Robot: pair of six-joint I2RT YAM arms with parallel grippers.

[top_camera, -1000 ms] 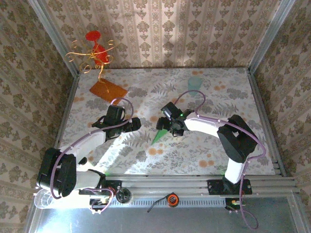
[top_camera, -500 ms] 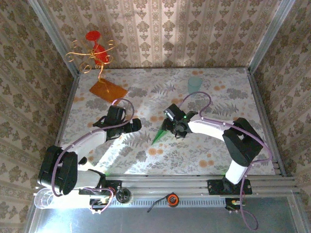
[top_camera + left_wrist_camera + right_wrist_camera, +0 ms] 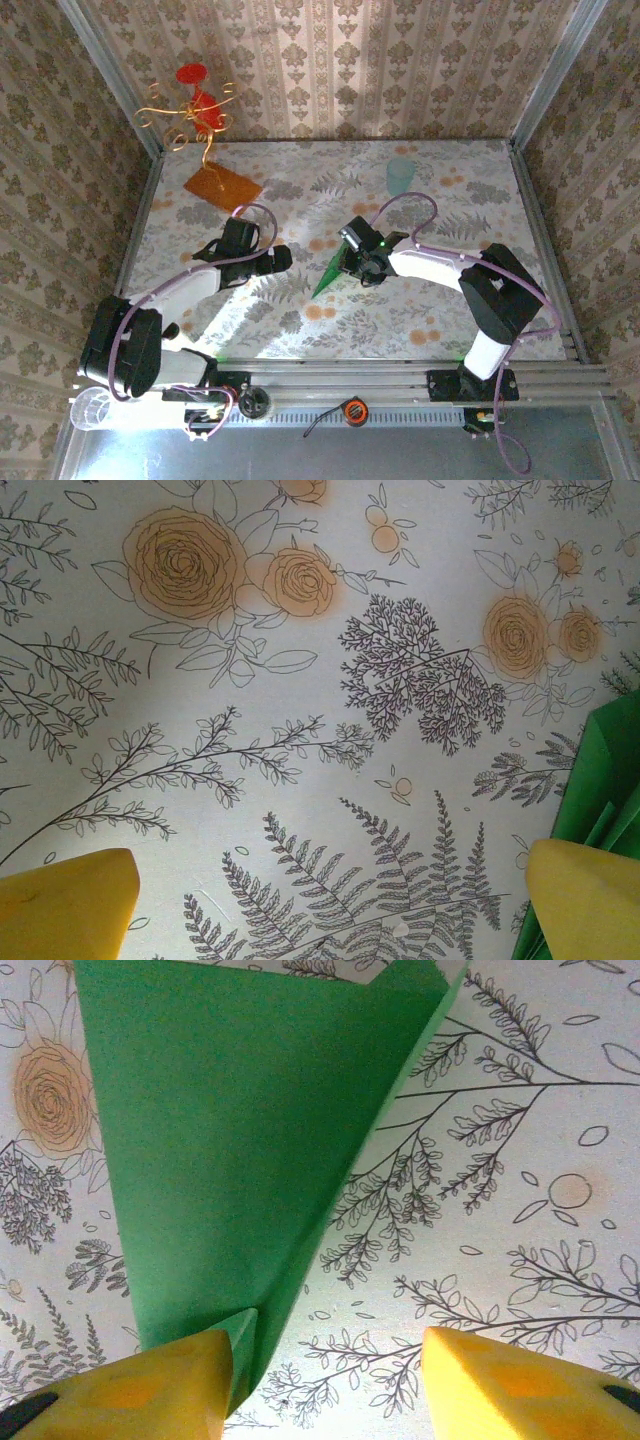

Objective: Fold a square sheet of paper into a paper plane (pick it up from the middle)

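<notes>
Plane (image 3: pixel 328 275) lies mid-table. Right gripper (image 3: pixel 328 1348) jaws stand apart, one finger at its fold, grasping nothing. Left gripper (image 3: pixel 330 880) is released. Risk: clamping off-crease may crumple a wing or push the plane away.

paper plane (image 3: pixel 230 1150): matt green paper, creased | table cover (image 3: pixel 330 610): smooth printed sheet | right fingers (image 3: pixel 520 1380): yellow plastic
</notes>
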